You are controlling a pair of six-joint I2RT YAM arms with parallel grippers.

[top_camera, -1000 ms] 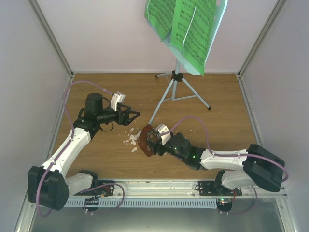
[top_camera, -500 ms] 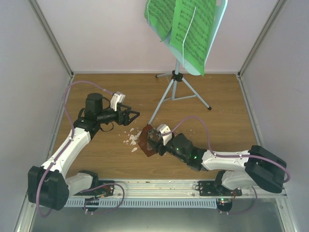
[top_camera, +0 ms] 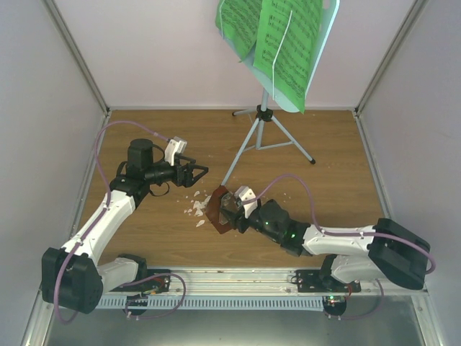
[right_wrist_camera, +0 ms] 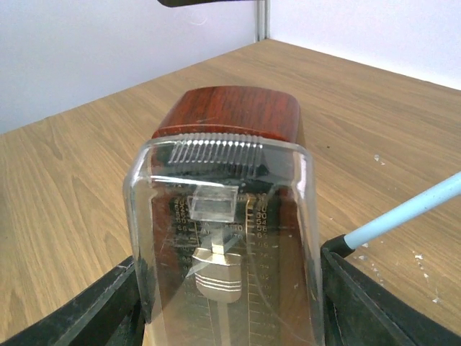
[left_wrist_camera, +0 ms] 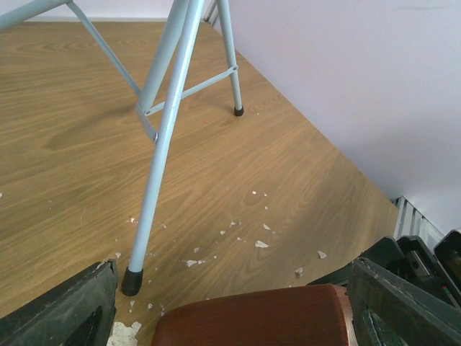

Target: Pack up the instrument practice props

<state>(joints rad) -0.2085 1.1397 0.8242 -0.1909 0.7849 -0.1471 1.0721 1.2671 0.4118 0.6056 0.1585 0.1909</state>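
Between pale walls [top_camera: 180, 58], wooden tabletop [top_camera: 331, 169]

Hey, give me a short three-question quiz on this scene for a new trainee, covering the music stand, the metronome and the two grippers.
1. True or false: the green sheet-music pages rest on the music stand.
2. The fingers of the right gripper sit on either side of: A a drum; B the metronome; C a violin bow.
3. Which gripper is open and holds nothing?
Key: 1 true. 2 B. 3 the left gripper.
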